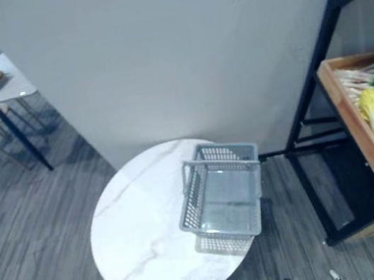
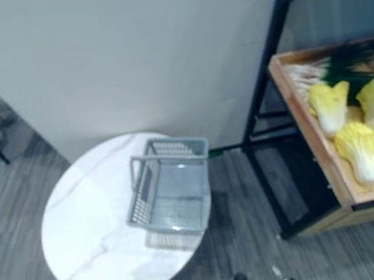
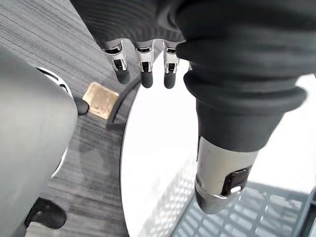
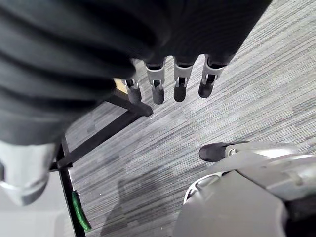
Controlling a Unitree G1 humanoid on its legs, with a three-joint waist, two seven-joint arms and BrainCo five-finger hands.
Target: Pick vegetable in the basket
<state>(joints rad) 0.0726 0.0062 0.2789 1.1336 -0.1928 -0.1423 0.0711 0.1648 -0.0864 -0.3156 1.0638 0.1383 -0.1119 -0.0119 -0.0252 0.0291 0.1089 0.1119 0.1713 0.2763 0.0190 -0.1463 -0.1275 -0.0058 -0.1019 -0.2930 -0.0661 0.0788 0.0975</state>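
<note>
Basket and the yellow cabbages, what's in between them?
In the right eye view, a strip of grey floor, the rack's black leg and the wooden crate's wall lie between the basket and the cabbages.

No text, label or number can be read anywhere.

The basket (image 1: 193, 202) looks like matt grey plastic; the round desk (image 1: 137, 227) top is smooth, glossy, marble-like; the shelf tray (image 2: 305, 127) is wood.
</note>
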